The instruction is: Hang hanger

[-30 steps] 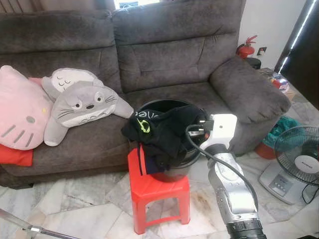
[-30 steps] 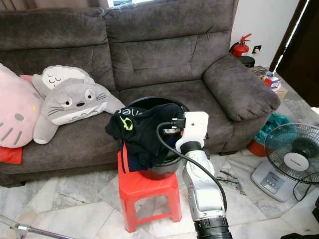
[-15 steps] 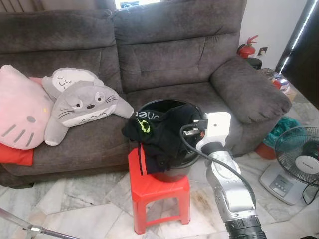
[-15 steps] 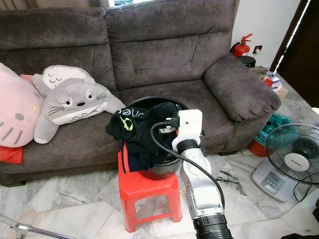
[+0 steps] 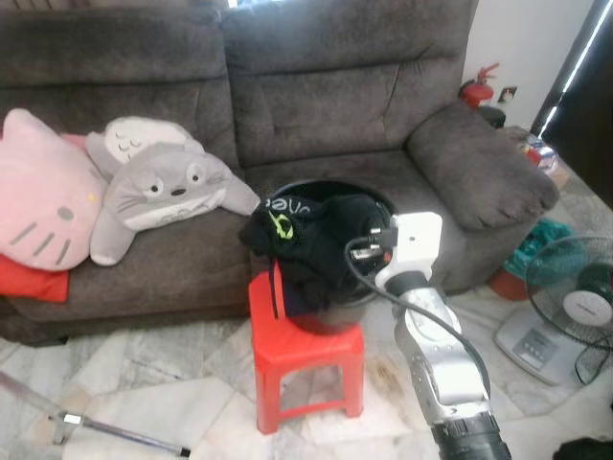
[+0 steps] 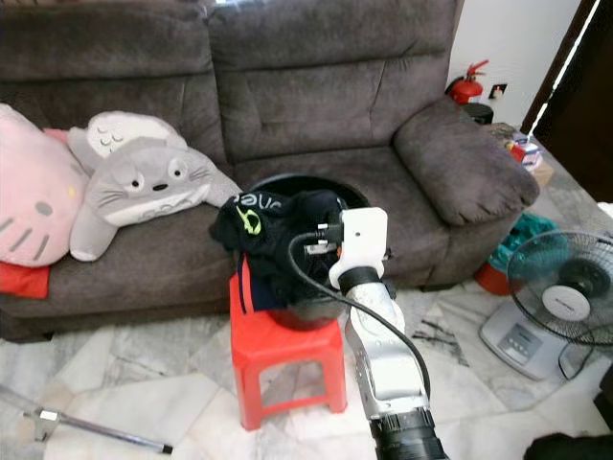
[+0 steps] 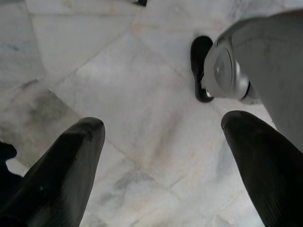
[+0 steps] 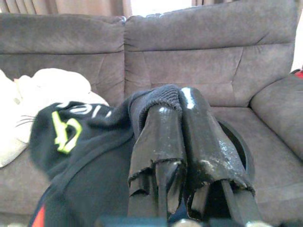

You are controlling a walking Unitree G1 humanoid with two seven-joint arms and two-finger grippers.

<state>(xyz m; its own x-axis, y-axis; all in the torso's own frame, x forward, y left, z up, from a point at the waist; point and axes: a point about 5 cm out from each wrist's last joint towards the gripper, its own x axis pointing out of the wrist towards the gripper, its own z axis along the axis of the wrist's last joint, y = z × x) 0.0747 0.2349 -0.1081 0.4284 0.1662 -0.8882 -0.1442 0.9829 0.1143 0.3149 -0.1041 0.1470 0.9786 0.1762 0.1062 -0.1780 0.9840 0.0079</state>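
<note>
Room: grey sofa (image 5: 335, 86) along the back, marble floor (image 5: 144, 383) in front.
Stool: red stool (image 5: 306, 369) at centre, black bucket (image 5: 330, 311) on top, dark clothes (image 5: 306, 244) heaped over its rim.
Right gripper: right gripper (image 8: 182, 113) sat at the bucket's 3 o'clock side, fingers pressed together, pinching a fold of the dark clothes.
Left gripper: left gripper (image 7: 161, 165) hung idle over the floor, fingers spread, nothing between them.
Hanger: none could be made out; if present, it was buried in the clothes.
Progress: judged early; only a garment pinched, nothing hung, no rail identifiable.
Left to do: find hanger, lift it clear, carry it to a rail.
Around: plush cat (image 5: 168, 187) and pink pillow (image 5: 38, 201) at 10 o'clock, fan (image 5: 570, 307) at 3 o'clock, metal pole (image 5: 86, 426) at 8 o'clock, fire extinguisher (image 5: 476, 88) at 1 o'clock.
Obstacles: clothes heap could snag or drag out together.
</note>
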